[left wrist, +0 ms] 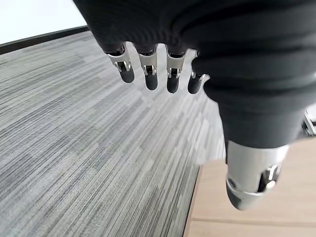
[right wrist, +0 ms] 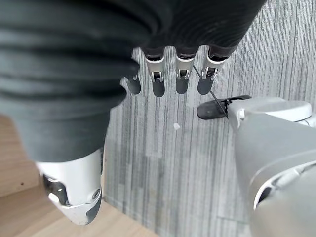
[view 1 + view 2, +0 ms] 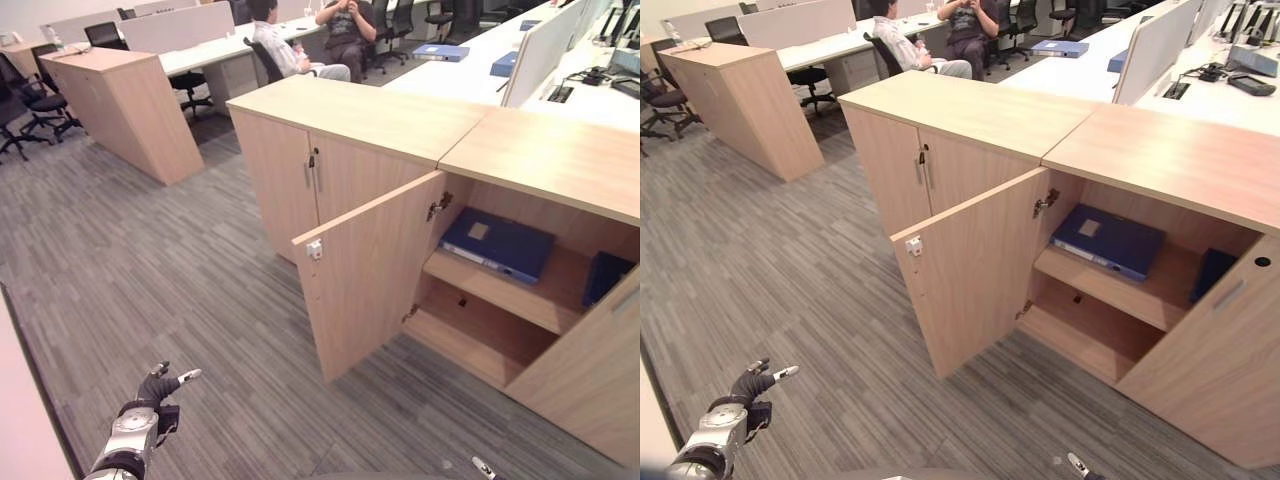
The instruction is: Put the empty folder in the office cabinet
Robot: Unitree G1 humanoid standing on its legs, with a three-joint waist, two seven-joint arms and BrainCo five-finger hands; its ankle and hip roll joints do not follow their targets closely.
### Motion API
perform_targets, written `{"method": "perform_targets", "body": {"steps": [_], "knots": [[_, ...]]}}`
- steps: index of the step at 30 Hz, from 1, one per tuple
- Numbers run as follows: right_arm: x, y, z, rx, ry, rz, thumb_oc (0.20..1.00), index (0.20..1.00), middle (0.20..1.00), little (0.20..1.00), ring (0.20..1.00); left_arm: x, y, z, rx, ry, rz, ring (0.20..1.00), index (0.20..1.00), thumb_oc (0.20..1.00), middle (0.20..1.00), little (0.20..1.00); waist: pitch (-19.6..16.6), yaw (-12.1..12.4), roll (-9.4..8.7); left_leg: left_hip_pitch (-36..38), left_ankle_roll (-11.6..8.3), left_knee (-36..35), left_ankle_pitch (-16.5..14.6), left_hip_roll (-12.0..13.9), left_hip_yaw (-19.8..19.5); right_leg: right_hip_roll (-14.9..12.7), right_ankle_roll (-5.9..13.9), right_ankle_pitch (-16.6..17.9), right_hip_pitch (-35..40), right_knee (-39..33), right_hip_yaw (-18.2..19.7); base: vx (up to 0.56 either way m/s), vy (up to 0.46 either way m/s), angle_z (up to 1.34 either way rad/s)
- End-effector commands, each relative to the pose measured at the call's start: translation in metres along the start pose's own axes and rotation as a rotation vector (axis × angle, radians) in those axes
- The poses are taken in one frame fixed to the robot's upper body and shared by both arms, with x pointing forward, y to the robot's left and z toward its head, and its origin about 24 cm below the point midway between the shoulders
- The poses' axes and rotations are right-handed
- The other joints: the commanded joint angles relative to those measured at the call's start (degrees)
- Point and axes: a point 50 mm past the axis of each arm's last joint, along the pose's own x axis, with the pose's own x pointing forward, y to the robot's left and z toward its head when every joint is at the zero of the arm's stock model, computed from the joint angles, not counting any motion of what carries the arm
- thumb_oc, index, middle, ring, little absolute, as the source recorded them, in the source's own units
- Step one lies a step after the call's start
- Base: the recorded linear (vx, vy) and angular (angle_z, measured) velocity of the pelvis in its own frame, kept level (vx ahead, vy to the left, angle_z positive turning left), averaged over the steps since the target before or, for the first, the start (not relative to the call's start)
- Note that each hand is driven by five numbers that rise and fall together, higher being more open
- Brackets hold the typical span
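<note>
Fingers: both hands' silver dark-tipped fingers (image 1: 149,74) hung relaxed and grasped nothing.
Left hand (image 3: 150,392): low over the grey striped carpet (image 3: 150,270), well apart from the cabinet.
Right hand (image 2: 170,74): empty above the carpet.
Folder: flat blue ring-binder folder (image 3: 497,243) lay on the upper shelf of the light wooden office cabinet (image 3: 480,150).
Door: hinged wooden cabinet door (image 3: 365,275) stood open.
Progress: placement looked done; perhaps only closing remained.

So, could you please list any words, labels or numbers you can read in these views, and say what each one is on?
No text can be read.
The blue folder on the upper shelf of the open cabinet carries a pale label, too small to read.
The blue folders on the desk show no readable print.
</note>
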Motion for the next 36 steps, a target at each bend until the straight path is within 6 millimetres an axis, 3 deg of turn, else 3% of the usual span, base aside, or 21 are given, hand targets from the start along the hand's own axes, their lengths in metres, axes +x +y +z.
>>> {"method": "perform_targets", "body": {"steps": [1,4,5,7,10,12,14,17,18,19,21,22,23,25,28,29,32,33,34,35,36], "knots": [[0.002,-0.001,0.011,-0.017,-0.003,-0.013,1.000,1.000,1.000,1.000,1.000,0.007,0.013,0.035,0.021,-0.110,0.054,1.000,1.000,1.000,1.000,1.000,-0.9,1.4,2.95,-1.3,1.51,0.7,-5.2,1.1,-2.3,-2.7,2.85,12.0,-1.3,1.0,0.3,0.00,0.013,-0.09],[0.002,-0.002,0.010,-0.026,0.003,-0.013,1.000,1.000,1.000,1.000,1.000,0.008,0.008,0.063,0.033,-0.211,0.035,1.000,1.000,1.000,1.000,1.000,-1.1,1.2,2.73,-1.2,1.70,0.7,-5.4,0.9,-2.2,-2.9,2.85,13.2,-1.3,0.7,0.1,0.00,0.025,-0.07],[0.002,-0.002,0.009,-0.035,0.009,-0.010,1.000,1.000,1.000,1.000,1.000,0.005,0.003,0.089,0.033,-0.314,0.014,1.000,1.000,1.000,1.000,1.000,-1.2,1.0,2.62,-1.2,1.85,0.7,-5.5,0.7,-2.1,-3.1,2.85,14.7,-1.3,0.5,0.0,0.00,0.035,-0.04],[0.002,-0.001,0.009,-0.045,0.014,-0.007,1.000,1.000,1.000,1.000,1.000,0.004,0.002,0.104,0.034,-0.359,0.015,1.000,1.000,1.000,1.000,1.000,-1.1,0.7,2.65,-1.2,1.98,0.7,-5.4,0.7,-2.0,-3.1,2.85,16.0,-1.6,0.7,0.6,0.00,0.045,-0.01],[0.001,-0.001,0.008,-0.056,0.015,-0.001,1.000,1.000,1.000,1.000,1.000,0.001,0.005,0.119,0.047,-0.411,0.024,1.000,1.000,1.000,1.000,1.000,-1.2,0.3,2.79,-0.8,2.54,0.7,-5.7,0.2,-1.8,-3.6,2.85,15.5,-1.9,1.6,1.2,0.00,0.084,-0.10],[0.002,-0.001,0.012,-0.073,0.008,0.003,1.000,1.000,1.000,1.000,1.000,0.001,0.009,0.126,0.051,-0.423,0.037,1.000,1.000,1.000,1.000,1.000,-0.1,0.1,3.09,0.0,3.28,0.7,-5.7,-0.4,-1.8,-5.0,2.85,16.8,-3.6,6.0,1.7,0.01,0.126,-0.18],[0.002,0.001,0.013,-0.079,0.005,0.008,1.000,1.000,1.000,1.000,1.000,0.003,0.010,0.127,0.057,-0.409,0.044,1.000,1.000,1.000,1.000,1.000,1.3,-0.1,4.24,1.5,3.49,0.7,-6.7,0.1,-1.5,-5.3,2.85,15.3,-4.6,10.9,1.6,0.05,0.133,-0.24],[0.002,0.008,0.011,-0.094,0.012,0.031,1.000,1.000,1.000,1.000,1.000,0.006,0.013,0.121,0.033,-0.370,0.062,1.000,1.000,1.000,1.000,1.000,2.6,-1.1,5.52,2.7,3.28,0.7,-7.1,1.7,-0.4,-1.2,1.13,4.5,-8.3,16.1,2.3,0.05,0.047,-0.18],[0.002,0.008,0.011,-0.094,0.012,0.031,1.000,1.000,1.000,1.000,1.000,0.006,0.013,0.121,0.033,-0.370,0.062,1.000,1.000,1.000,1.000,1.000,2.6,-1.1,5.52,2.7,3.27,0.7,-7.2,1.7,-0.4,-1.2,1.12,4.4,-8.4,16.2,2.4,0.07,-0.058,-0.02],[0.003,0.011,0.013,-0.100,0.007,0.037,1.000,1.000,1.000,1.000,1.000,0.008,0.015,0.119,0.040,-0.348,0.075,1.000,1.000,1.000,1.000,1.000,3.2,-1.7,5.90,2.9,2.92,0.7,-7.0,2.4,0.2,3.4,0.06,0.1,-11.1,14.0,2.5,0.01,-0.111,0.05],[0.003,0.019,0.019,-0.110,-0.011,0.051,1.000,1.000,1.000,1.000,1.000,0.010,0.019,0.119,0.094,-0.323,0.110,1.000,1.000,1.000,1.000,1.000,4.5,-2.7,5.17,3.2,2.56,0.7,-6.3,2.3,0.5,9.1,-0.86,1.5,-15.5,9.7,3.7,0.02,-0.135,-0.15],[0.003,0.019,0.019,-0.110,-0.011,0.051,1.000,1.000,1.000,1.000,1.000,0.010,0.019,0.119,0.094,-0.324,0.110,1.000,1.000,1.000,1.000,1.000,4.5,-2.5,5.23,3.3,2.50,0.7,-6.4,2.4,0.6,9.3,-0.91,1.5,-15.4,9.5,3.8,0.20,-0.232,-0.39],[0.003,0.024,0.020,-0.079,-0.022,0.060,1.000,1.000,1.000,1.000,1.000,0.013,0.028,0.116,0.144,-0.287,0.146,1.000,1.000,1.000,1.000,1.000,5.2,-3.3,3.90,4.5,1.71,0.7,-7.5,1.8,-0.8,13.4,-0.40,2.4,-15.5,1.8,5.9,0.17,-0.182,-0.21],[0.003,0.023,0.018,-0.073,-0.017,0.055,1.000,1.000,1.000,1.000,1.000,0.013,0.033,0.111,0.135,-0.262,0.159,1.000,1.000,1.000,1.000,1.000,4.8,-3.3,3.63,5.0,1.51,0.7,-8.0,2.1,-1.3,14.3,-0.93,2.7,-14.4,0.8,6.3,0.22,-0.208,0.22],[0.003,0.011,0.018,-0.058,-0.011,0.023,1.000,1.000,1.000,1.000,1.000,0.015,0.043,0.083,0.090,-0.154,0.170,1.000,1.000,1.000,1.000,1.000,1.4,-3.9,4.61,6.8,0.14,0.8,-9.2,5.9,-0.7,18.1,-2.38,1.2,-10.0,-3.4,6.1,0.35,-0.250,0.52],[0.003,0.011,0.018,-0.058,-0.011,0.023,1.000,1.000,1.000,1.000,1.000,0.015,0.043,0.083,0.090,-0.154,0.171,1.000,1.000,1.000,1.000,1.000,1.4,-3.9,4.48,6.7,0.16,0.8,-9.0,5.8,-0.8,17.9,-2.39,1.4,-10.1,-3.5,6.1,0.29,-0.236,0.30],[0.003,0.005,0.025,-0.054,-0.033,-0.001,1.000,1.000,1.000,1.000,1.000,0.015,0.051,0.074,0.053,-0.106,0.184,1.000,1.000,1.000,1.000,1.000,1.3,-4.0,4.16,3.4,-1.87,12.6,-12.4,8.4,0.5,20.1,-4.37,-1.8,-6.6,-4.1,6.6,0.16,-0.211,0.19],[0.003,0.005,0.025,-0.053,-0.033,0.000,1.000,1.000,1.000,1.000,1.000,0.015,0.051,0.074,0.053,-0.107,0.184,1.000,1.000,1.000,1.000,1.000,1.1,-4.1,3.96,2.9,-1.82,12.9,-12.4,8.2,0.4,19.9,-4.36,-1.7,-6.9,-4.1,6.5,0.06,-0.138,0.09],[0.003,0.006,0.029,-0.052,-0.047,0.000,1.000,1.000,1.000,1.000,1.000,0.015,0.052,0.075,0.035,-0.109,0.190,1.000,1.000,1.000,1.000,1.000,1.9,-3.9,3.88,0.7,-2.53,18.5,-12.2,8.6,1.0,20.1,-4.96,-2.2,-5.7,-4.3,6.2,0.03,-0.176,-0.04],[0.003,0.007,0.037,-0.042,-0.068,0.000,1.000,1.000,1.000,1.000,1.000,0.016,0.051,0.075,0.014,-0.099,0.189,1.000,1.000,1.000,1.000,1.000,3.1,-3.6,3.53,-5.3,-3.73,30.0,-9.5,10.0,1.2,20.3,-6.61,-3.8,-3.8,-4.6,5.8,0.04,-0.176,-0.10],[0.003,0.007,0.037,-0.042,-0.068,0.000,1.000,1.000,1.000,1.000,1.000,0.016,0.051,0.075,0.014,-0.099,0.189,1.000,1.000,1.000,1.000,1.000,3.1,-3.6,3.54,-5.3,-3.73,30.0,-9.5,10.0,1.2,20.3,-6.61,-3.8,-3.9,-4.6,5.8,0.12,-0.166,0.03]]}}
